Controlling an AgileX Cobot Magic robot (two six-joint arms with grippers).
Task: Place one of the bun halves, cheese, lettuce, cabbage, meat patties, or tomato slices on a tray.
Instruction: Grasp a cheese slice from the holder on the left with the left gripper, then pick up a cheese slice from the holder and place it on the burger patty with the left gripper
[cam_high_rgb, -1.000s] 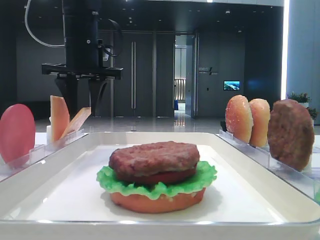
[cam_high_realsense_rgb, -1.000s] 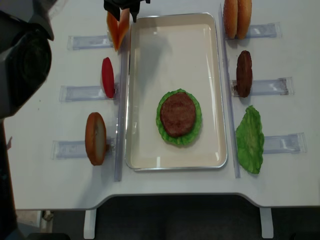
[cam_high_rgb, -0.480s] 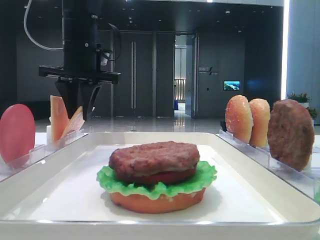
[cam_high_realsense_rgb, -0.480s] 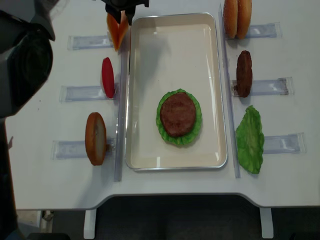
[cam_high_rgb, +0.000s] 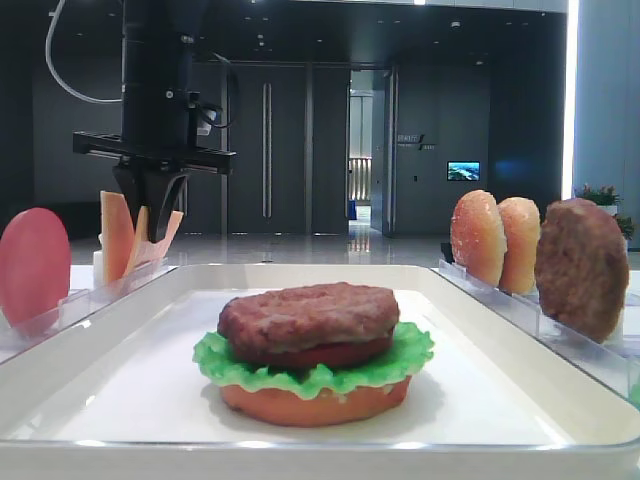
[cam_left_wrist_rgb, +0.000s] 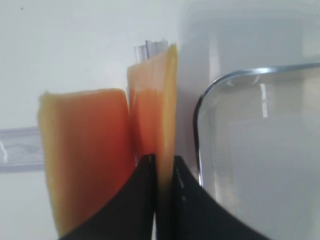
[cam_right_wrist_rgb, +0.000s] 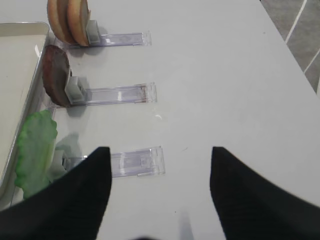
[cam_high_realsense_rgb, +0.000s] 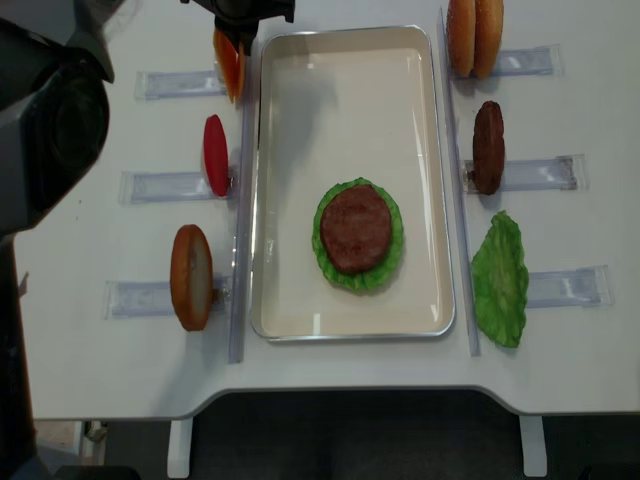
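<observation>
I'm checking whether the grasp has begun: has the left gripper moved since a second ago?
Yes. The left gripper has shifted left, away from the tray rim, and its jaws have shut on the right-hand cheese slice.

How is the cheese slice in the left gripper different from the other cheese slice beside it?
The left gripper is shut on the gripped cheese slice, which shows its thin edge in the left wrist view; the other cheese slice stands free and shows its broad face. Both are pale orange and stand upright at the same rack.
</observation>
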